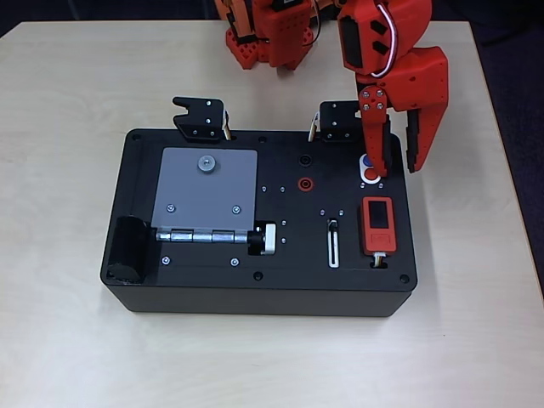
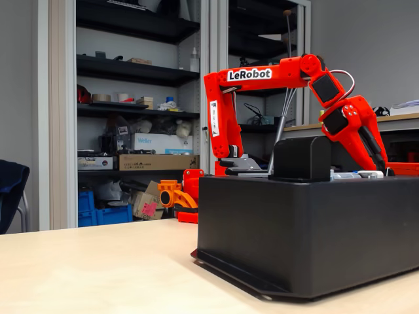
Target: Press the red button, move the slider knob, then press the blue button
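In the overhead view the red gripper is open above the right rear of the black box. The finger on the picture's left reaches down over the white oval that holds both buttons. The tip partly covers the red button and the blue button just behind it; whether it touches either I cannot tell. The other finger hangs past the box's right edge. The slider knob sits at the far end of its white-outlined slot. In the fixed view the arm bends down behind the box, its fingertips hidden.
On the box lid are a grey hinged plate, a white-and-black handle, a red ring socket, a black socket and a red device with a screen. Two black brackets stand at the rear edge.
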Controlling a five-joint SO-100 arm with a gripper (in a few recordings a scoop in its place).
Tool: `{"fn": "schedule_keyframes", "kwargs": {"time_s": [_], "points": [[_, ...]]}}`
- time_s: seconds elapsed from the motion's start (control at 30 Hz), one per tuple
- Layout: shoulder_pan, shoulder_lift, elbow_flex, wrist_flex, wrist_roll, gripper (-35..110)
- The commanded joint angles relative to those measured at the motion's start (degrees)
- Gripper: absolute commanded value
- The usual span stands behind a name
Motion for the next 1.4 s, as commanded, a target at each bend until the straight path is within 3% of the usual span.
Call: {"fn": "schedule_keyframes", "kwargs": {"time_s": [0.0,0.63,1.37], "points": [[-0.26,2.37,-0.09,0.97,0.0,10],[2.2,2.02,-4.31,4.04,-3.52,10],[0.97,4.66,1.32,0.26,-1.93,10]]}}
